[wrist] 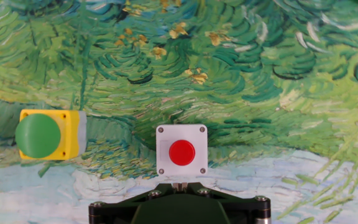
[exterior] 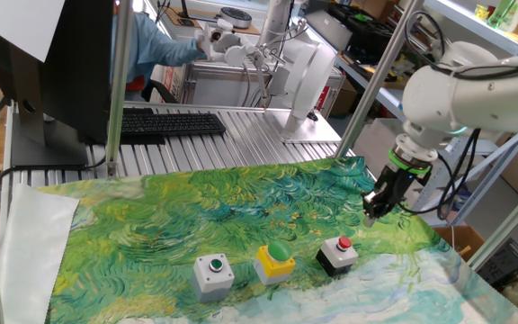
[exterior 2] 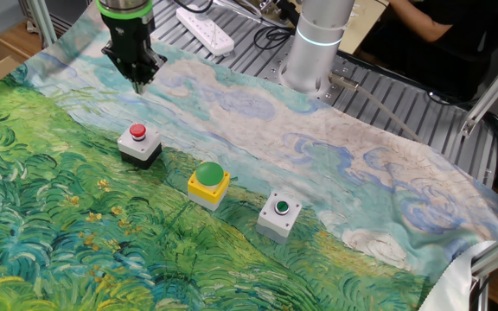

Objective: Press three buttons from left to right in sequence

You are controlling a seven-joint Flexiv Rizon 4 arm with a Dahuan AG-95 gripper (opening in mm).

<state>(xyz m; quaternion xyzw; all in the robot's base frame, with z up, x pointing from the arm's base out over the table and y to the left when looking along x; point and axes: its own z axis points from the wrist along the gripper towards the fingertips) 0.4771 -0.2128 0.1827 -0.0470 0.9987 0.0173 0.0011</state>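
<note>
Three button boxes stand in a row on the painted cloth. In one fixed view, from left to right, they are the grey box with a small green button (exterior: 213, 270), the yellow box with a green dome (exterior: 275, 259) and the black box with a red button (exterior: 338, 252). My gripper (exterior: 371, 213) hangs above the cloth, directly over the black box, touching nothing. In the other fixed view the gripper (exterior 2: 138, 80) is above the red button (exterior 2: 137, 132), and its fingertips meet at a point. The hand view shows the red button (wrist: 181, 152) just ahead of the shut fingertips (wrist: 179, 185), with the yellow box (wrist: 45, 135) to the left.
The green and blue painted cloth (exterior: 196, 216) covers the table. A keyboard (exterior: 171, 123) and a white robot base (exterior: 308, 81) stand behind it on the metal surface. A power strip (exterior 2: 204, 33) lies near the arm's base (exterior 2: 316, 47). Frame posts (exterior: 115, 85) stand at the edges.
</note>
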